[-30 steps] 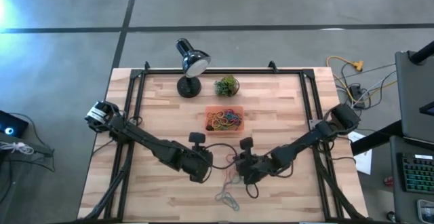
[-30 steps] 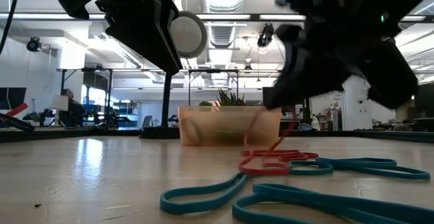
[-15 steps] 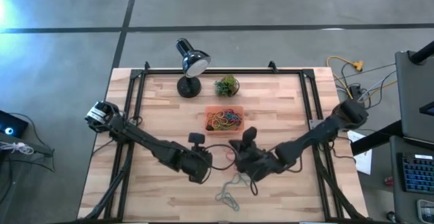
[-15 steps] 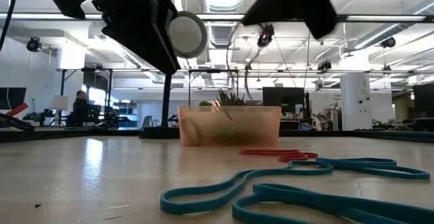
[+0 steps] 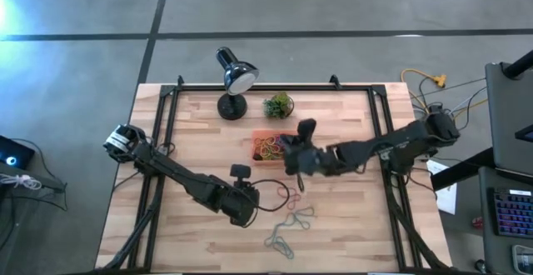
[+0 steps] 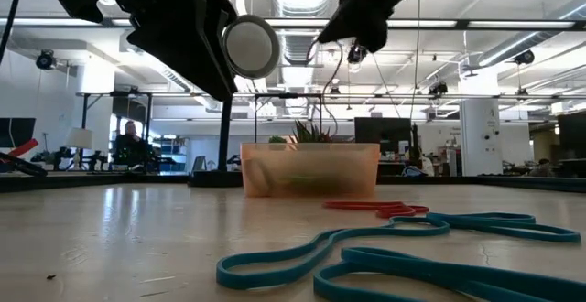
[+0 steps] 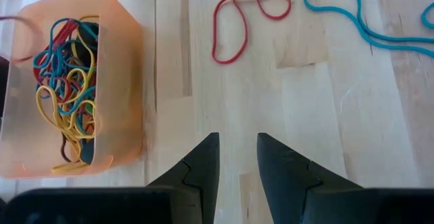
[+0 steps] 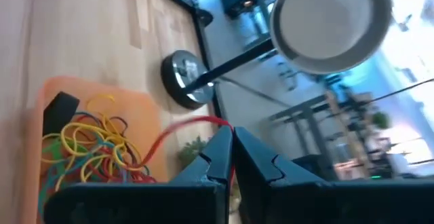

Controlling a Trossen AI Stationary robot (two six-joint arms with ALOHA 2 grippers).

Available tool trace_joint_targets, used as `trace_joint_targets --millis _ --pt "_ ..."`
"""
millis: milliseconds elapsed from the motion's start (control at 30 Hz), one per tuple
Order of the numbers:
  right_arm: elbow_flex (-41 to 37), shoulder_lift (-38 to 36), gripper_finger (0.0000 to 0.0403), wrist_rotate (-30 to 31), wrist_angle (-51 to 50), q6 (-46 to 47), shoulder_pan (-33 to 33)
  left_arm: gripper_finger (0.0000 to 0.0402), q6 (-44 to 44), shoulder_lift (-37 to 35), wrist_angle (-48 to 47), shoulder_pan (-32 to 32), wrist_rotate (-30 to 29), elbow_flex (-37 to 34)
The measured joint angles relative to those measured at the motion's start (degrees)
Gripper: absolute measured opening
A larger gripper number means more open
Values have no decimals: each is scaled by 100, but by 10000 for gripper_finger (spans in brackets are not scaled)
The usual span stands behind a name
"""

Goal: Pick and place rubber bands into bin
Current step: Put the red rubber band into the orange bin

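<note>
Right tool (image 8: 229, 149), clamped on a red rubber band (image 8: 178, 130) above the orange bin (image 5: 275, 148), should release squarely over it; left tool (image 7: 237, 157) waits slightly parted above the surface (image 7: 325, 115).

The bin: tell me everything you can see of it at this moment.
The bin is a small, shallow, rectangular tray of translucent orange-red plastic, standing flat on the wooden table just in front of the small green plant. It holds a tangled heap of rubber bands in yellow, red, blue and dark colours. The right gripper, shut on a red rubber band, hovers over its right end. Nothing else visibly touches it.
</note>
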Motion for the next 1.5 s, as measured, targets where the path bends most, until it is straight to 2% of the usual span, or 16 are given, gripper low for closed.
trace_joint_targets --millis 100,433,633,900,1100,1267,1500 --pt "-12 52 8 -487 13 114 -385 85 0 0 1 0 2 0" --pt "-35 622 8 -1336 -100 603 -1146 85 7 0 4 2 0 0" --pt "-39 981 8 -1541 -526 918 -1225 85 7 0 1 4 0 0" --pt "-40 1040 8 -1929 -1431 1686 -1227 85 9 0 8 4 0 -3" --pt "-40 1025 11 -2794 -1460 1643 -1229 85 9 0 34 4 0 -4" --pt "-39 1017 39 -3399 -1456 1639 -1225 85 9 0 43 4 0 -4" --pt "-39 1004 109 -3334 -1456 1645 -1225 85 11 0 63 4 -2 -4"
